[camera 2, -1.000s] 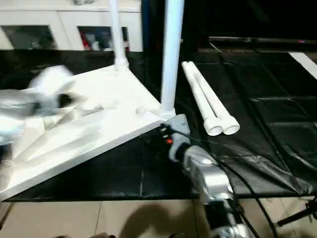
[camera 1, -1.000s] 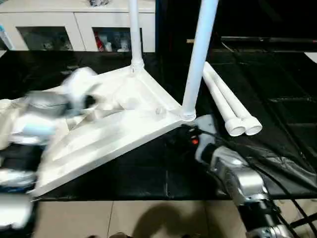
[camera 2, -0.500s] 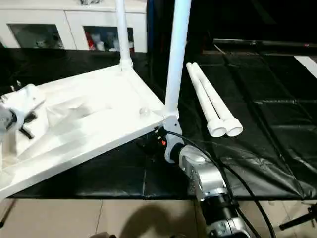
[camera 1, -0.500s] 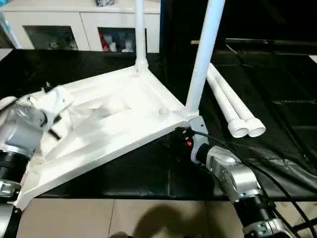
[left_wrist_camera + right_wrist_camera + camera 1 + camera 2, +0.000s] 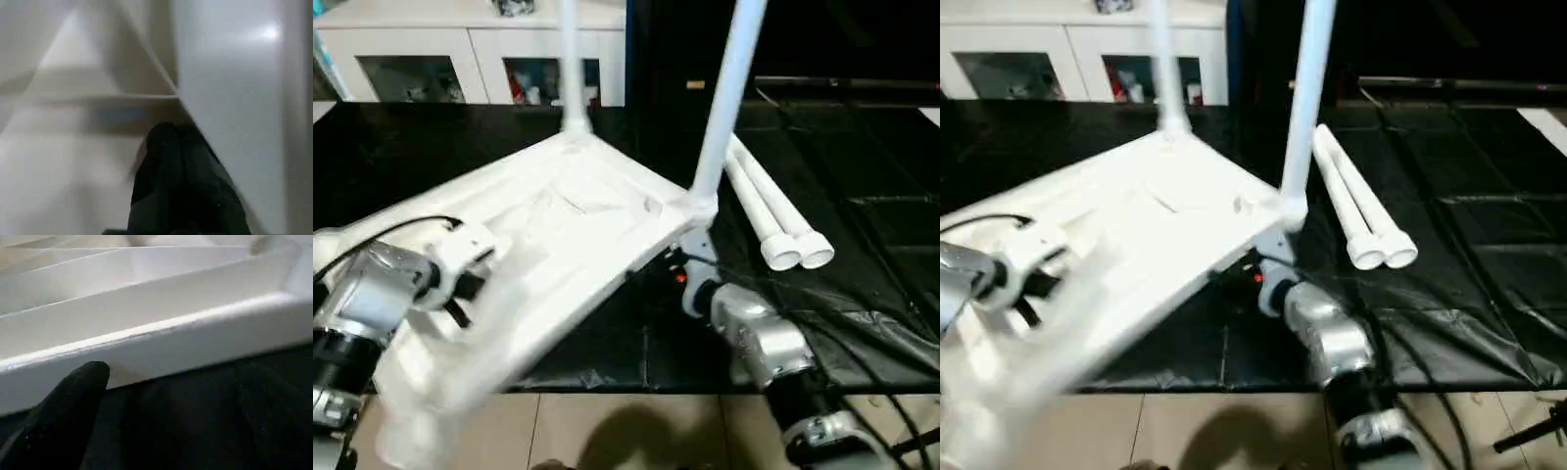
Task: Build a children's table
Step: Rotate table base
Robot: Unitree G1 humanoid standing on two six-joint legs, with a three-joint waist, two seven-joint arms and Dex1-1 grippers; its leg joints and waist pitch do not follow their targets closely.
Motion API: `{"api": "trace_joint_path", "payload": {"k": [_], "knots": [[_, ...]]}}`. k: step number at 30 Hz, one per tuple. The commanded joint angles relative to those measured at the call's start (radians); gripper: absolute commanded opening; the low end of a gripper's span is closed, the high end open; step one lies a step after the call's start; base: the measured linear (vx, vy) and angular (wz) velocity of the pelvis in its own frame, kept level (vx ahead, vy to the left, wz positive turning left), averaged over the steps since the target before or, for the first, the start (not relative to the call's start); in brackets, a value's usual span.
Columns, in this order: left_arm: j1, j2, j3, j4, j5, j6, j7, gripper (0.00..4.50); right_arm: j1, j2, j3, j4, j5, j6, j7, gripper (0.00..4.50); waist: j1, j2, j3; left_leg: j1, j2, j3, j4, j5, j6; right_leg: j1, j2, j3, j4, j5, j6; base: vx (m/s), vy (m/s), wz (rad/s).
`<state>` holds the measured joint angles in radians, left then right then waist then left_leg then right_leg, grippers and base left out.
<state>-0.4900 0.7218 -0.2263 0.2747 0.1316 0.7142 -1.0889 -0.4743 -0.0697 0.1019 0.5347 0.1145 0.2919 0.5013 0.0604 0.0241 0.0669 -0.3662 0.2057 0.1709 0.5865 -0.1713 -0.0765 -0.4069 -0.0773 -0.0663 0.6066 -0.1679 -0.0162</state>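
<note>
The table top (image 5: 558, 225) is tilted on the black mat (image 5: 862, 196); the right gripper (image 5: 73, 401) is seemingly open at its rim, while the left gripper (image 5: 176, 181) is closed on a rib.

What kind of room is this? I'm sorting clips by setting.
Probably an indoor room set up as a work area: a table covered with a black mat above beige floor tiles, and a white glass-door cabinet holding small items along the far wall.

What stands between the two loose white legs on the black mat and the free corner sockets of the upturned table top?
One of the two already fitted white round legs stands at the white plastic table top's right corner, beside the two loose white tapered legs; the remaining corners lie across the top, beyond it.
</note>
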Motion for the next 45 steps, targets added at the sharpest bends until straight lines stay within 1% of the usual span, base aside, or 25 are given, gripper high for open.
{"api": "trace_joint_path", "payload": {"k": [1, 4, 6, 7, 9, 10, 11, 12, 13, 16, 19, 22, 23, 26, 28, 30, 33, 34, 35, 36, 40, 42, 43, 44, 45], "knots": [[0.022, -0.032, -0.034, -0.062, -0.08, 0.011, -0.088, 0.07, -0.031, 0.022, 0.009, 0.013, 0.003, -0.017, 0.001, 4.5, -0.001, 0.022, -0.072, 0.015, 0.014, -0.006, -0.076, -0.299, -0.041, 0.047, -0.057, 0.045, -0.068, -0.239, -0.223, 0.0, 0.0, 0.0], [0.018, -0.066, -0.019, -0.11, -0.134, 0.043, -0.117, 0.07, -0.044, 0.025, 0.003, 0.028, 0.001, -0.027, -0.002, 4.5, -0.002, 0.023, -0.073, 0.015, 0.013, -0.005, -0.074, -0.288, -0.038, 0.048, -0.056, 0.044, -0.066, -0.23, -0.227, 0.0, 0.0, 0.0], [-0.008, -0.104, -0.012, -0.074, -0.13, 0.007, -0.09, 0.07, -0.05, 0.026, -0.001, 0.034, -0.002, -0.036, -0.01, 4.5, -0.003, 0.022, -0.073, 0.013, 0.012, -0.005, -0.073, -0.28, -0.036, 0.049, -0.054, 0.043, -0.066, -0.223, -0.228, 0.0, 0.0, 0.0], [-0.036, -0.138, -0.005, -0.024, -0.113, -0.033, -0.04, 0.07, -0.056, 0.025, -0.006, 0.043, -0.003, -0.044, -0.016, 4.5, -0.003, 0.019, -0.073, 0.013, 0.011, -0.004, -0.072, -0.277, -0.033, 0.05, -0.053, 0.043, -0.068, -0.226, -0.225, 0.0, 0.0, 0.0], [-0.048, -0.151, -0.003, -0.006, -0.106, -0.048, -0.017, 0.07, -0.058, 0.025, -0.008, 0.048, -0.003, -0.047, -0.018, 4.5, -0.003, 0.019, -0.072, 0.014, 0.009, -0.004, -0.071, -0.285, -0.033, 0.049, -0.053, 0.042, -0.071, -0.248, -0.217, 0.0, 0.0, 0.0], [-0.089, -0.193, 0.015, 0.068, -0.089, -0.088, 0.059, 0.07, -0.062, 0.022, -0.013, 0.053, -0.007, -0.056, -0.025, 4.5, -0.004, 0.018, -0.072, 0.015, 0.006, -0.002, -0.069, -0.293, -0.03, 0.047, -0.05, 0.042, -0.075, -0.27, -0.207, 0.0, 0.0, 0.0], [-0.1, -0.204, 0.02, 0.089, -0.085, -0.1, 0.081, 0.07, -0.064, 0.022, -0.014, 0.055, -0.008, -0.058, -0.027, 4.5, -0.002, 0.016, -0.073, 0.015, 0.006, -0.003, -0.069, -0.293, -0.028, 0.049, -0.052, 0.042, -0.077, -0.283, -0.199, 0.0, 0.0, 0.0], [-0.144, -0.244, 0.036, 0.169, -0.067, -0.155, 0.172, 0.07, -0.068, 0.018, -0.021, 0.061, -0.014, -0.069, -0.036, 4.5, -0.001, 0.018, -0.073, 0.014, 0.007, -0.004, -0.069, -0.292, -0.028, 0.05, -0.052, 0.041, -0.077, -0.288, -0.195, 0.0, 0.0, 0.0], [-0.165, -0.26, 0.042, 0.207, -0.06, -0.177, 0.214, 0.07, -0.07, 0.015, -0.023, 0.063, -0.018, -0.075, -0.041, 4.5, 0.0, 0.016, -0.075, 0.015, 0.006, -0.003, -0.067, -0.285, -0.028, 0.049, -0.051, 0.041, -0.078, -0.284, -0.189, 0.0, 0.0, 0.0], [-0.227, -0.29, 0.04, 0.334, -0.014, -0.284, 0.352, 0.07, -0.075, 0.003, -0.033, 0.061, -0.031, -0.096, -0.062, 4.5, 0.001, 0.016, -0.076, 0.01, 0.004, -0.006, -0.067, -0.277, -0.022, 0.053, -0.05, 0.037, -0.08, -0.291, -0.169, 0.0, 0.0, 0.0], [-0.254, -0.304, 0.039, 0.38, 0.01, -0.338, 0.423, 0.07, -0.079, -0.006, -0.049, 0.052, -0.031, -0.111, -0.078, 4.5, 0.001, 0.013, -0.079, 0.008, 0.009, -0.008, -0.067, -0.264, -0.021, 0.054, -0.054, 0.037, -0.076, -0.275, -0.174, 0.0, 0.0, 0.0], [-0.261, -0.335, 0.073, 0.38, -0.009, -0.396, 0.479, 0.07, -0.075, -0.032, -0.071, 0.004, -0.031, -0.115, -0.092, 4.5, 0.003, 0.012, -0.081, 0.005, 0.01, -0.006, -0.064, -0.224, -0.016, 0.058, -0.051, 0.038, -0.069, -0.203, -0.196, 0.0, 0.0, 0.0], [-0.262, -0.342, 0.083, 0.379, -0.023, -0.402, 0.47, 0.07, -0.071, -0.039, -0.068, -0.009, -0.03, -0.118, -0.076, 4.5, 0.003, 0.018, -0.083, 0.004, 0.009, -0.005, -0.061, -0.212, -0.012, 0.058, -0.049, 0.038, -0.066, -0.165, -0.205, 0.0, 0.0, 0.0], [-0.247, -0.35, 0.112, 0.334, -0.087, -0.396, 0.387, 0.07, -0.04, -0.074, -0.043, -0.102, -0.011, -0.095, 0.022, 4.5, 0.005, 0.015, -0.087, 0.003, 0.007, -0.004, -0.057, -0.184, 0.006, 0.062, -0.049, 0.038, -0.055, -0.081, -0.233, 0.0, 0.0, 0.0], [-0.236, -0.342, 0.113, 0.306, -0.105, -0.378, 0.347, 0.07, -0.027, -0.093, -0.03, -0.139, -0.005, -0.083, 0.064, 4.5, 0.009, 0.014, -0.087, 0.001, 0.011, -0.004, -0.057, -0.168, 0.022, 0.065, -0.051, 0.038, -0.052, -0.046, -0.247, 0.0, 0.0, 0.0], [-0.192, -0.288, 0.077, 0.217, -0.145, -0.35, 0.2, 0.07, 0.015, -0.167, 0.021, -0.249, 0.014, -0.059, 0.202, 4.5, 0.011, 0.013, -0.086, 0.0, 0.011, -0.004, -0.057, -0.166, 0.035, 0.068, -0.052, 0.037, -0.052, -0.041, -0.255, 0.0, 0.0, 0.0], [-0.136, -0.219, 0.042, 0.091, -0.202, -0.305, 0.047, 0.07, 0.055, -0.256, 0.054, -0.358, 0.037, -0.022, 0.306, 4.5, 0.008, 0.012, -0.081, 0.004, 0.016, -0.002, -0.06, -0.204, 0.034, 0.064, -0.051, 0.039, -0.055, -0.099, -0.246, 0.0, 0.0, 0.0], [-0.123, -0.203, 0.035, 0.06, -0.218, -0.292, 0.012, 0.07, 0.064, -0.277, 0.059, -0.381, 0.044, -0.01, 0.323, 4.5, 0.007, 0.014, -0.077, 0.006, 0.017, -0.002, -0.064, -0.227, 0.028, 0.06, -0.051, 0.04, -0.06, -0.146, -0.242, 0.0, 0.0, 0.0], [-0.105, -0.179, 0.02, 0.009, -0.246, -0.264, -0.042, 0.07, 0.076, -0.309, 0.065, -0.411, 0.051, 0.007, 0.348, 4.5, 0.007, 0.01, -0.073, 0.011, 0.016, 0.0, -0.065, -0.261, 0.017, 0.056, -0.051, 0.04, -0.067, -0.212, -0.233, 0.0, 0.0, 0.0], [-0.094, -0.162, 0.009, -0.028, -0.265, -0.236, -0.078, 0.07, 0.086, -0.33, 0.067, -0.436, 0.055, 0.021, 0.37, 4.5, 0.008, 0.013, -0.067, 0.011, 0.019, 0.0, -0.07, -0.289, 0.01, 0.052, -0.052, 0.042, -0.072, -0.275, -0.219, 0.0, 0.0, 0.0], [-0.063, -0.117, -0.041, -0.15, -0.324, -0.137, -0.178, 0.07, 0.118, -0.404, 0.071, -0.508, 0.063, 0.07, 0.439, 4.5, 0.011, 0.013, -0.062, 0.02, 0.017, -0.001, -0.071, -0.338, -0.005, 0.045, -0.051, 0.043, -0.083, -0.388, -0.184, 0.0, 0.0, 0.0], [-0.057, -0.112, -0.05, -0.173, -0.332, -0.116, -0.193, 0.07, 0.124, -0.42, 0.072, -0.524, 0.066, 0.085, 0.451, 4.5, 0.013, 0.011, -0.064, 0.017, 0.017, -0.003, -0.072, -0.321, -0.008, 0.047, -0.051, 0.044, -0.082, -0.383, -0.177, 0.0, 0.0, 0.0], [-0.049, -0.106, -0.077, -0.196, -0.318, -0.098, -0.203, 0.07, 0.137, -0.451, 0.078, -0.559, 0.078, 0.114, 0.478, 4.5, 0.014, 0.01, -0.065, 0.015, 0.016, -0.003, -0.072, -0.311, -0.006, 0.049, -0.05, 0.043, -0.082, -0.376, -0.174, 0.0, 0.0, 0.0], [-0.047, -0.105, -0.087, -0.2, -0.311, -0.095, -0.204, 0.07, 0.142, -0.461, 0.081, -0.572, 0.083, 0.125, 0.488, 4.5, 0.015, 0.01, -0.065, 0.016, 0.016, -0.003, -0.07, -0.307, -0.003, 0.049, -0.048, 0.043, -0.084, -0.375, -0.168, 0.0, 0.0, 0.0], [-0.049, -0.108, -0.125, -0.178, -0.24, -0.118, -0.17, 0.07, 0.161, -0.502, 0.092, -0.625, 0.108, 0.174, 0.525, 4.5, 0.014, 0.011, -0.063, 0.015, 0.015, -0.003, -0.071, -0.305, 0.002, 0.05, -0.044, 0.043, -0.086, -0.375, -0.16, 0.0, 0.0, 0.0]]}}
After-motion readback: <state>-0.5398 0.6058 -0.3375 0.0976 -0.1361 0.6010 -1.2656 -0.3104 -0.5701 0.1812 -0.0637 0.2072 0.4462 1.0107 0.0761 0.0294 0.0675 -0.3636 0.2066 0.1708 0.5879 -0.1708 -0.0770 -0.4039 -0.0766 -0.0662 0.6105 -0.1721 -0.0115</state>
